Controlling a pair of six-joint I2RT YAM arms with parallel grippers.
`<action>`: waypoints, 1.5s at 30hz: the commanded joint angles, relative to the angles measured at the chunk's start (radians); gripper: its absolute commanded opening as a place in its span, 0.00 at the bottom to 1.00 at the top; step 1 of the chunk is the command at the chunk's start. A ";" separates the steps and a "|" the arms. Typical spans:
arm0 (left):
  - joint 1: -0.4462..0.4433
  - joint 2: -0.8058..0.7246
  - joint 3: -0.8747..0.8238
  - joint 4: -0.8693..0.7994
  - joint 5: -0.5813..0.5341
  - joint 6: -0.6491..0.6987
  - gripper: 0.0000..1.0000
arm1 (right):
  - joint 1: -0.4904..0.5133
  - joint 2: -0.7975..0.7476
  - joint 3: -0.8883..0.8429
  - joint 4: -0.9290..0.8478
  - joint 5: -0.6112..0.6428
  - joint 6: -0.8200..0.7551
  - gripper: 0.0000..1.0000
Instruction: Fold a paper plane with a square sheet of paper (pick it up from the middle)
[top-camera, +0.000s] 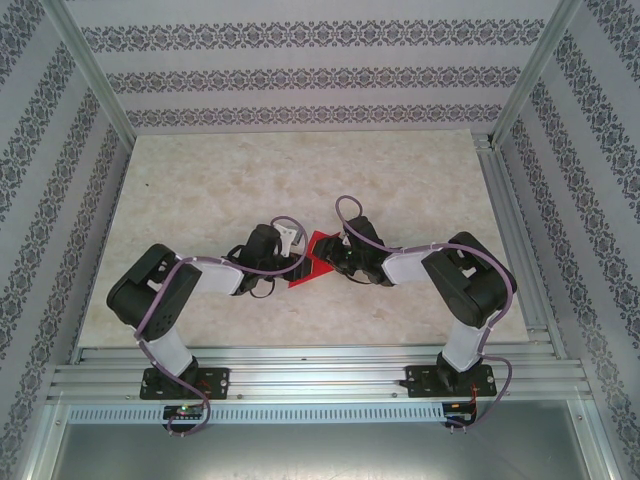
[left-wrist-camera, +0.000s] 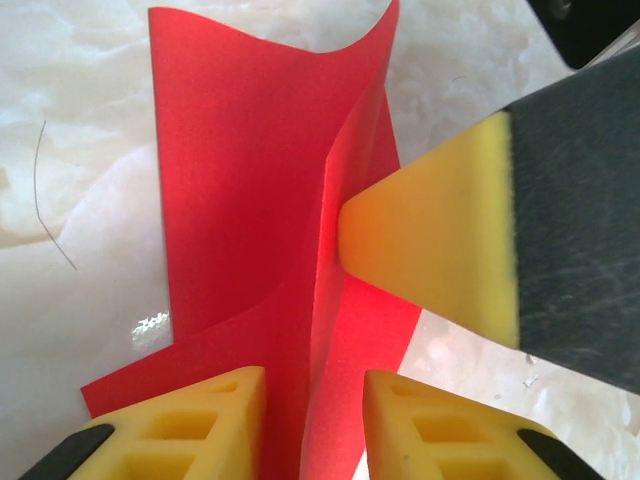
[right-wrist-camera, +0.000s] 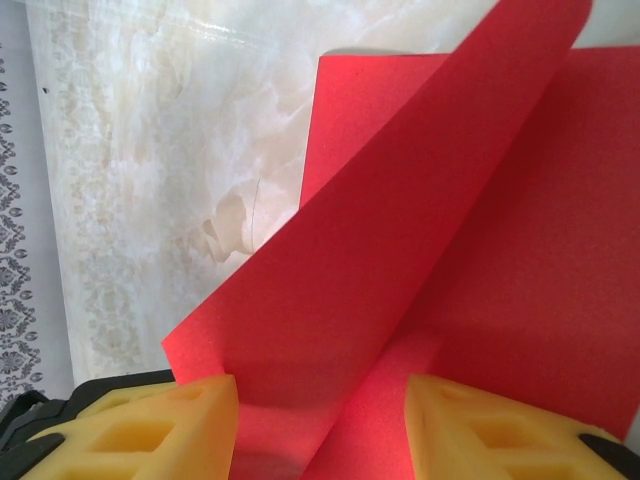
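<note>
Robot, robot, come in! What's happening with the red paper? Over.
Left claw open, straddling paper ridge. Right claw open, one finger against the fold. Paper bent up, no plane yet. Over.

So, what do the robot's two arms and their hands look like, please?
The left arm and right arm have black joints, pale grey links and a purple cable. The left hand and right hand have yellow fingers with triangular cut-outs, on black backing.

Square sheet of paper (right-wrist-camera: 470, 250), right edge cropped.
</note>
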 joint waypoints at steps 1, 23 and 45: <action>-0.010 0.029 0.031 -0.021 -0.009 0.033 0.32 | 0.003 0.029 -0.017 0.004 0.002 0.014 0.48; 0.008 0.062 0.013 0.112 0.114 -0.110 0.06 | -0.022 -0.022 -0.069 0.052 -0.013 -0.008 0.49; 0.036 0.099 -0.040 0.235 0.173 -0.293 0.04 | -0.038 -0.096 -0.048 -0.015 -0.065 -0.136 0.52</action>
